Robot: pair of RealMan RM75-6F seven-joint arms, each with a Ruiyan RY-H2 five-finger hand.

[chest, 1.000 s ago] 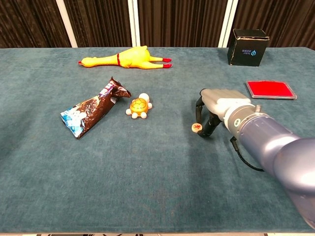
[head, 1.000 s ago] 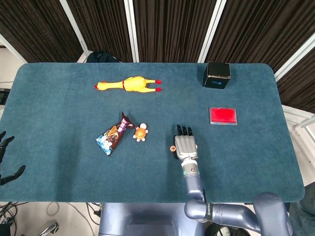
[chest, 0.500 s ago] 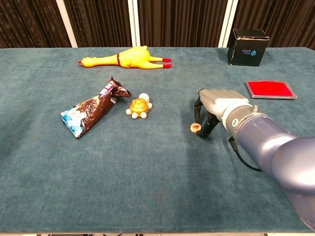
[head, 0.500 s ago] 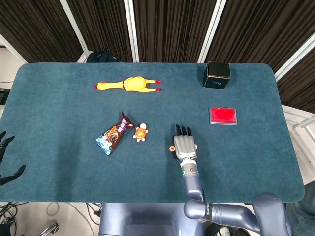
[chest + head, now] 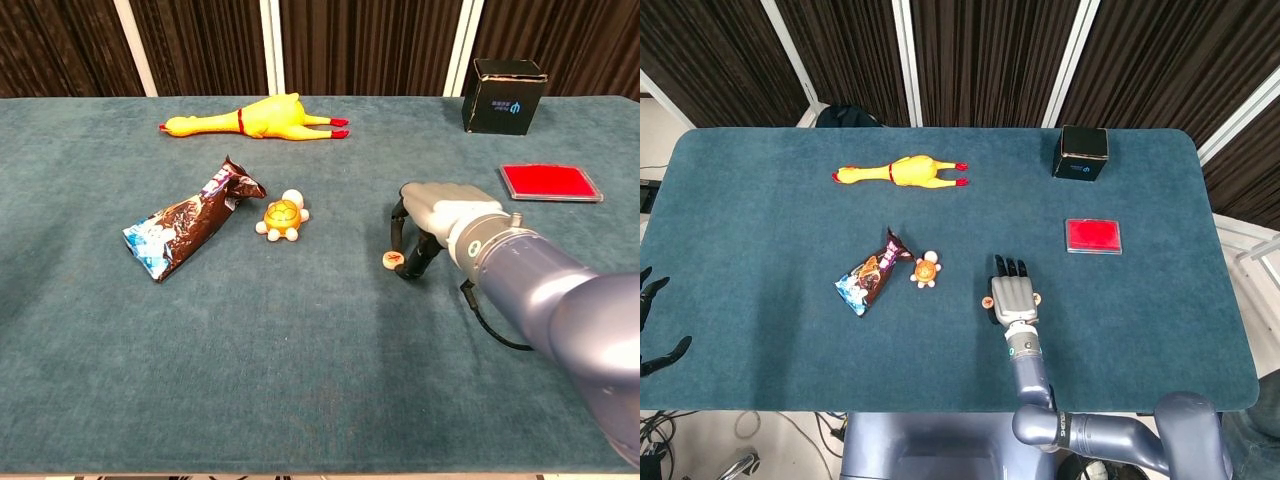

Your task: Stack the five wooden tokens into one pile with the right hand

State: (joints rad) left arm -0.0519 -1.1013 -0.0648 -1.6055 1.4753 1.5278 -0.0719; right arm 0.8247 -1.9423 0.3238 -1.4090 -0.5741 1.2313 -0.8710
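- Dark pleated curtains with white uprights hang behind a table (image 5: 300, 400) covered in blue-green cloth.
- One wooden token (image 5: 393, 260), round and marked in red, sits pinched at the fingertips (image 5: 410, 268) of the right hand (image 5: 440, 215), low over the cloth right of centre; whether it touches the cloth cannot be told, and the other tokens cannot be made out.
- Just left lie a small orange turtle toy (image 5: 282, 217) and a crumpled snack bag (image 5: 185, 230), close together.
- Farther back stretches a yellow rubber chicken (image 5: 255, 117).
- Right of the hand rest a flat red case (image 5: 551, 182) and a closed black box (image 5: 505, 95), contents hidden.
- Over the table's left edge, the left hand (image 5: 655, 325) hangs with fingers spread, holding nothing.
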